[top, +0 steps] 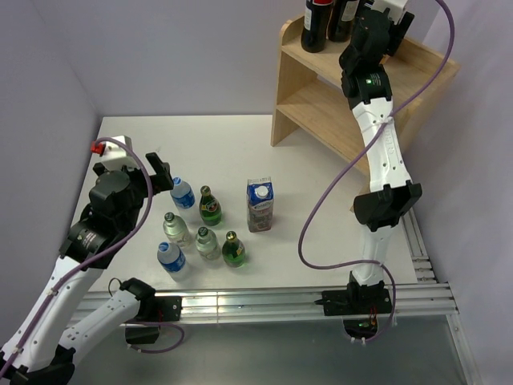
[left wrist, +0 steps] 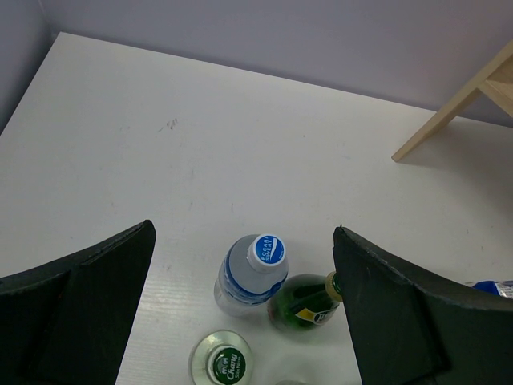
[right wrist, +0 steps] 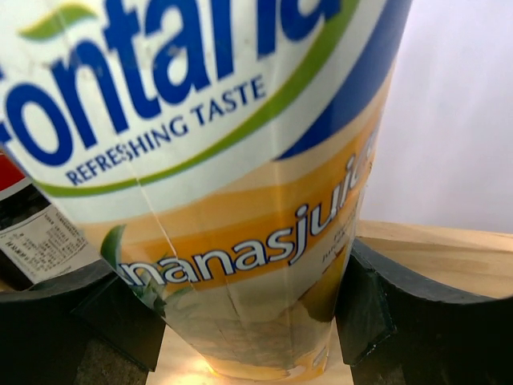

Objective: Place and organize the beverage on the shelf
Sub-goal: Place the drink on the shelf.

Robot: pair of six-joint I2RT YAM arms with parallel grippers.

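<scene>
My right gripper point(right wrist: 240, 313) is shut on a blue, white and orange juice carton point(right wrist: 224, 160), with a black pad pressed against each side. The carton leans, its bottom end close to the top board of the wooden shelf point(top: 321, 104). Two dark cola bottles point(top: 317, 24) stand on that top tier just left of the right gripper point(top: 383, 24). My left gripper point(left wrist: 242, 228) hangs open over the table, above a blue-capped water bottle point(left wrist: 253, 273) and a green glass bottle point(left wrist: 304, 303), touching neither. A second juice carton point(top: 260, 204) stands upright on the table.
Several bottles stand in a cluster between the arms: water bottles point(top: 183, 193), clear glass ones point(top: 173, 228) and green ones point(top: 233, 249). The shelf's lower tier holds nothing. A purple cable point(top: 321, 208) loops beside the right arm. Walls close in on the left and behind.
</scene>
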